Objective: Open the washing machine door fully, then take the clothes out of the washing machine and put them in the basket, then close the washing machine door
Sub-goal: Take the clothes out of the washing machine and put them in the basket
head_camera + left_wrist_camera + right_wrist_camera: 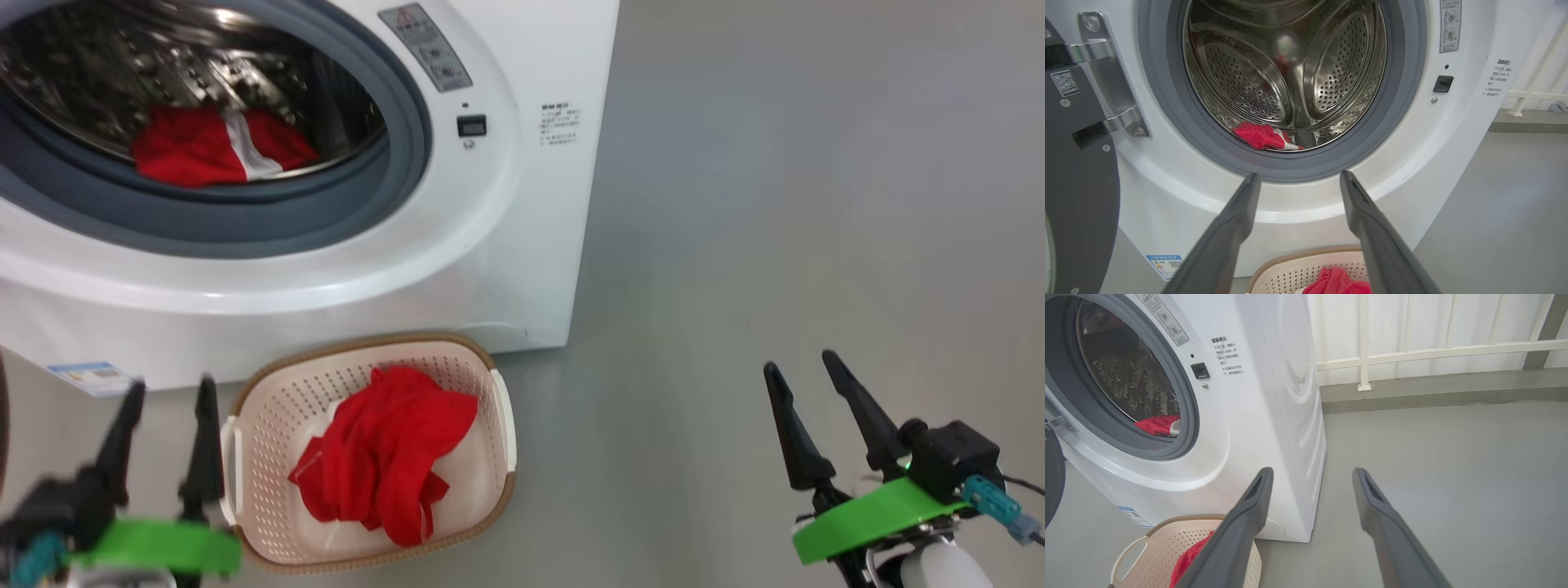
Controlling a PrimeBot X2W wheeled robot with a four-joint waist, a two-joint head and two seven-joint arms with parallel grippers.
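Centrally, the washing machine (531,269) is shown standing on a smooth, matt grey floor (775,204). The washing machine door (1077,196) is swung open to the left; its dark inner face and metal hinge (1110,81) are seen in the left wrist view. Within the perforated steel drum (1241,81), behind the grey gasket (245,233), one red garment (196,147) with a white stripe is seen lying at the bottom. The basket (269,425) is set on the floor just before the machine's front, and a second red garment (384,457) is heaped in it. The left gripper (170,390) is held just left of the basket, released, with nothing between its fingers. The right gripper (800,365) is held well apart over open floor, likewise released and empty. Beyond the machine, a pale panelled wall (1453,318) carrying a cream rail (1453,349) is met by the floor at a low grey kerb (1433,396).
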